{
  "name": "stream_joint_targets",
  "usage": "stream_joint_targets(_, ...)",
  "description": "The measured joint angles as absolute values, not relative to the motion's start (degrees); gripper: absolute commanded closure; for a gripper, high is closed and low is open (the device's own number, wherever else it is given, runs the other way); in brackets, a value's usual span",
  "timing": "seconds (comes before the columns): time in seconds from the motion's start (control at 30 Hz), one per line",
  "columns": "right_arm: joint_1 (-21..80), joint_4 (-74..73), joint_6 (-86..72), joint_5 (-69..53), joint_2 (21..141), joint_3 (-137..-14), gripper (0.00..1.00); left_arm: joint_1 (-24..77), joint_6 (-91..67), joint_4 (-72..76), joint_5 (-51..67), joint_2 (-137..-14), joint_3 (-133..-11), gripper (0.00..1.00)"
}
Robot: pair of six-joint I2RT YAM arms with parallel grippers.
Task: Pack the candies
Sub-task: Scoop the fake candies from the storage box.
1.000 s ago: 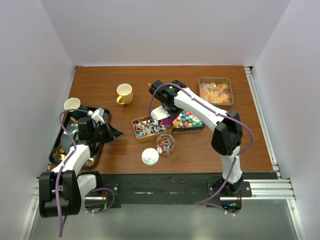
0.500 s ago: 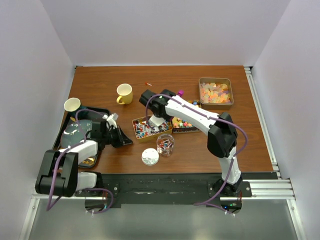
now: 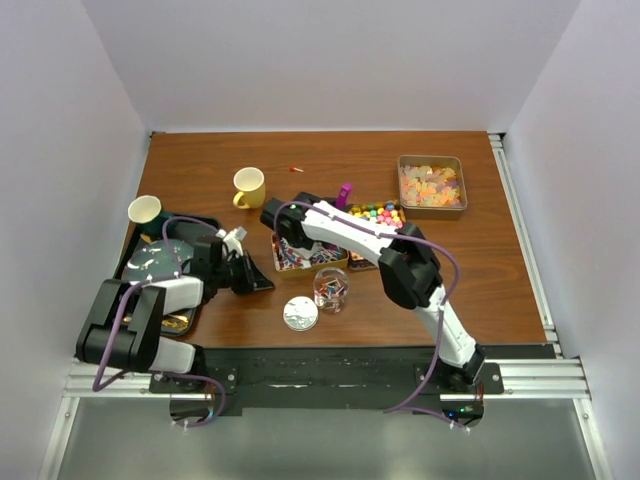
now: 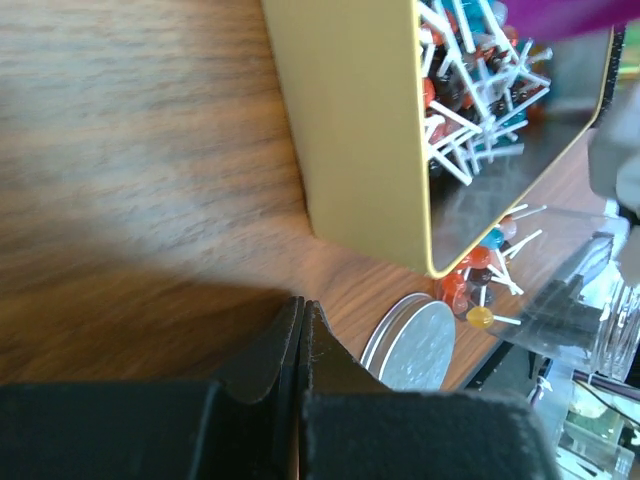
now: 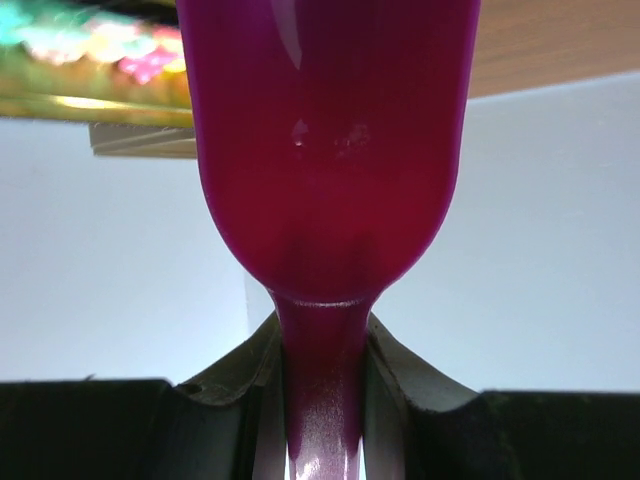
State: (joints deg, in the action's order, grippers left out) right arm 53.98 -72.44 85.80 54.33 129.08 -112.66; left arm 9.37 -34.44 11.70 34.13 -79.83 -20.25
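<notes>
Red, blue and dark lollipops with white sticks lie in the gold tin (image 4: 350, 130) mid-table (image 3: 200, 165). The multicoloured balls (image 3: 377, 212) sit at its 2 o'clock, the orange-pink pieces (image 3: 431, 184) farther along that line. The right end effector (image 5: 322, 340) clamps the purple scoop (image 5: 325, 140) by its handle. The left end effector (image 4: 300, 322) is pinched together, empty, at the tin's 8 o'clock. Scooping well likely means dipping low, then levelling before crossing to the glass jar (image 3: 331, 288) at 5 o'clock. Whether the scoop carries anything cannot be told.

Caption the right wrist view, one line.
Right pincer shut on the handle of the purple scoop, its bowl filling the frame; multicoloured candies in a gold tray blurred at upper left.
</notes>
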Motion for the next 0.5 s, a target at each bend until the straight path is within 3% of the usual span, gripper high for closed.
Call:
stream_joint_targets(0.2,54.4,-74.0,76.2,48.3,135.4,-124.2,1.0,10.1,-35.1,14.2,35.5,-85.1,-23.4,1.0)
stream_joint_targets(0.5,54.5,-74.5,65.9,37.6,134.8,-119.1,1.0,10.2,-35.1,15.7,38.2,-89.4,-26.1,1.0)
